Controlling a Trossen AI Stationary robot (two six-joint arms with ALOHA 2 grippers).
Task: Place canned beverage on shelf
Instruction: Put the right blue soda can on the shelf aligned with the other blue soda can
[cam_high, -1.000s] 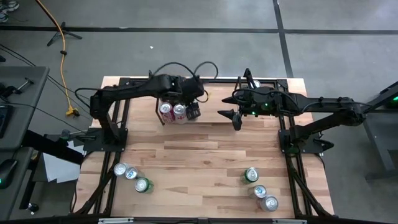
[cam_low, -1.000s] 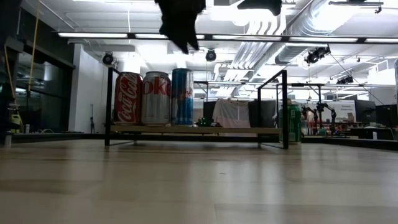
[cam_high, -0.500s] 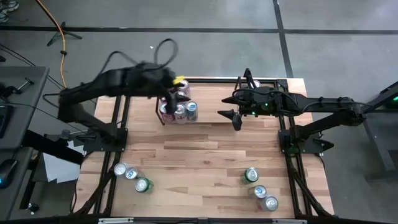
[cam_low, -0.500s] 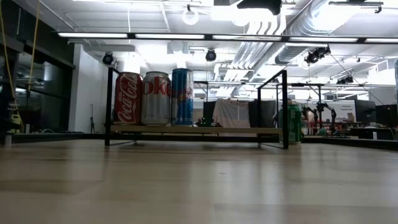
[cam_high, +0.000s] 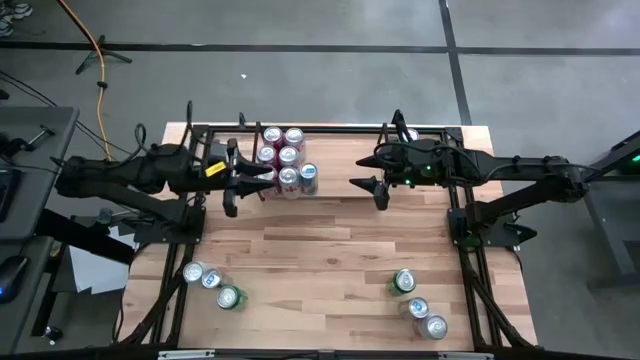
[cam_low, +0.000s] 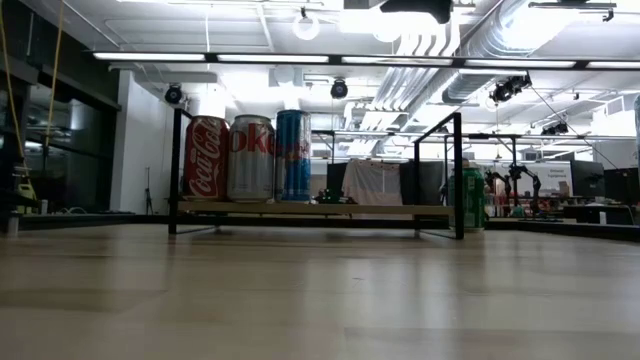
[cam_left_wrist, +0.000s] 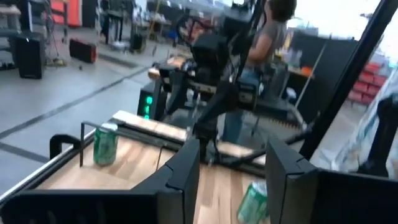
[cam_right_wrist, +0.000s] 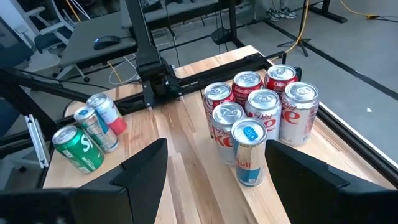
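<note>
High view: the shelf stands at the desk's far edge, with seven cans clustered upright at its left end, one of them a slim blue can at the cluster's near right corner. The left hand hangs just left of the cans, touching none, its fingers apart with nothing between them. The right hand hovers over the shelf's right part, fingers apart and empty. One green can stands by the shelf's far right corner. Well in front of the shelf, three cans stand to its left and three more to its right.
</note>
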